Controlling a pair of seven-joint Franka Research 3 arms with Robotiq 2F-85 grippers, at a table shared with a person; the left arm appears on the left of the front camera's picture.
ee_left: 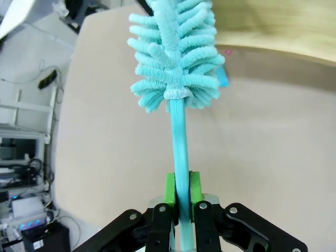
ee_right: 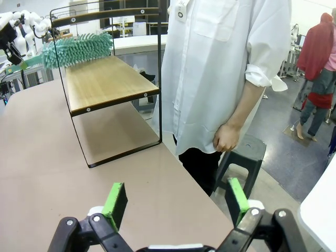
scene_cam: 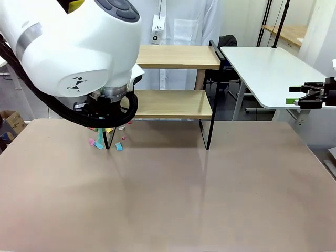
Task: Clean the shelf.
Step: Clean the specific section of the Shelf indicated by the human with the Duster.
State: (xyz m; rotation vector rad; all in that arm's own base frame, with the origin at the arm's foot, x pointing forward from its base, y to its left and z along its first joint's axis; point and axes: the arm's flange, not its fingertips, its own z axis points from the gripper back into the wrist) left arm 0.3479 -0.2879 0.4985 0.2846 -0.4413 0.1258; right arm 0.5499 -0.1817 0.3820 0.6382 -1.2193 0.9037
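Note:
The shelf [scene_cam: 176, 56] stands at the table's far side, two light wooden boards in a thin black frame. My left gripper [ee_left: 178, 188] is shut on the handle of a teal fluffy duster [ee_left: 176, 58]. The duster's head reaches toward the lower board [ee_left: 273, 26]. In the right wrist view the duster [ee_right: 76, 50] lies over the lower board [ee_right: 105, 81] at its far end. In the front view my left arm's wrist [scene_cam: 79, 52] covers the shelf's left end. My right gripper [scene_cam: 296, 95] hangs open off the table's right side, holding nothing, and its green pads stand wide apart around [ee_right: 176, 202].
Small coloured scraps [scene_cam: 118, 147] lie on the table by the shelf's left front leg. A person in a white shirt [ee_right: 226, 63] stands behind the shelf beside a grey stool [ee_right: 244, 152]. A white table [scene_cam: 268, 68] sits at the back right.

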